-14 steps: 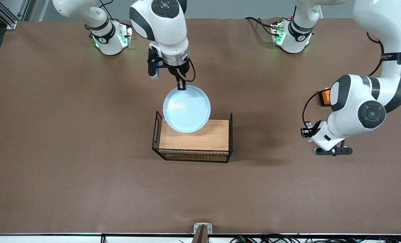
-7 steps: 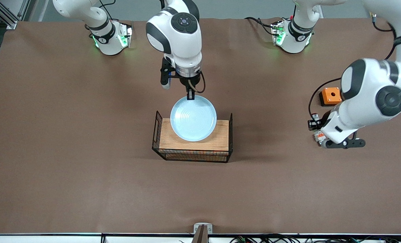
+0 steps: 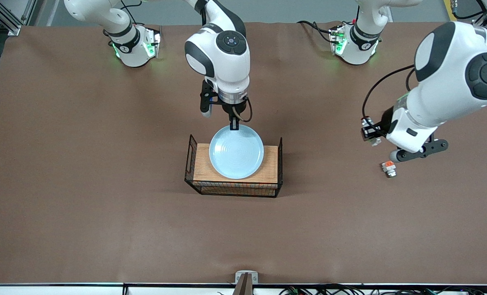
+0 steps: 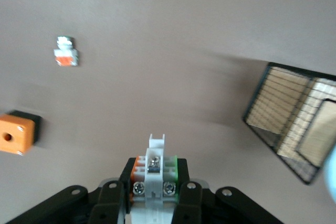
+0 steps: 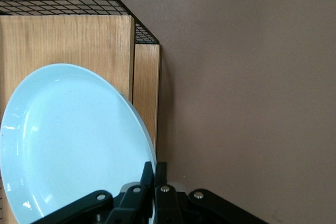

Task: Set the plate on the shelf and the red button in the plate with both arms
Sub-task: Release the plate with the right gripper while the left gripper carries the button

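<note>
The pale-blue plate (image 3: 236, 152) is over the wooden top of the wire basket (image 3: 264, 170). My right gripper (image 3: 234, 125) is shut on the plate's rim at the edge toward the robot bases. In the right wrist view the plate (image 5: 73, 140) covers much of the wood (image 5: 63, 40), pinched by the right gripper (image 5: 156, 170). I cannot tell whether it touches the wood. My left gripper (image 3: 369, 134) is in the air over bare table at the left arm's end. It is shut on the red button (image 4: 155, 167), a white switch unit with a green patch.
A similar white piece with an orange-red block (image 3: 388, 168) lies on the table below the left hand, also in the left wrist view (image 4: 65, 57). An orange box (image 4: 16, 134) sits near it, hidden by the left arm in the front view. The basket shows in the left wrist view (image 4: 294, 124).
The right arm moved the plate toward the front camera, farther over the basket top. The left arm rose and shifted toward the bases with the button, uncovering the white-and-orange piece and hiding the orange box.
</note>
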Action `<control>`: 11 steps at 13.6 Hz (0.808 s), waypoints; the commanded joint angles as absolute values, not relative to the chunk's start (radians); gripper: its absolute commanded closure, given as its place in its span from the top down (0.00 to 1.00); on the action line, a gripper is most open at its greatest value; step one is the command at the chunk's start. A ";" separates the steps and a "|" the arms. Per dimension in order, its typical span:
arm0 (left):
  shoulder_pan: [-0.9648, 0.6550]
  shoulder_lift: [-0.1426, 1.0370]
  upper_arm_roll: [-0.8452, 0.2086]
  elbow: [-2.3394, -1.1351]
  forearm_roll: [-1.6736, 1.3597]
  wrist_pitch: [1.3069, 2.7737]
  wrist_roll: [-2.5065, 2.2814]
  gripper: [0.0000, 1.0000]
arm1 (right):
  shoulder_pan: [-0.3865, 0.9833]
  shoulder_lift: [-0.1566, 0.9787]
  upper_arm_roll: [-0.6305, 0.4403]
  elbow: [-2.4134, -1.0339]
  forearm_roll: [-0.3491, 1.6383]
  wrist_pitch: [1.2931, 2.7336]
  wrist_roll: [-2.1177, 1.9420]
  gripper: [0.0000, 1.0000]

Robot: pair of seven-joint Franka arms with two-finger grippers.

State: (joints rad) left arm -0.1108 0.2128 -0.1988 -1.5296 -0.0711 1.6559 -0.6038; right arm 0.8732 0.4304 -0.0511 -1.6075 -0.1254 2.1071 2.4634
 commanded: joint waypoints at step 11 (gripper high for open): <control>-0.196 0.275 -0.249 -1.416 -0.104 1.640 -1.176 0.22 | 0.867 0.498 -0.061 -1.520 -0.169 2.105 2.496 0.53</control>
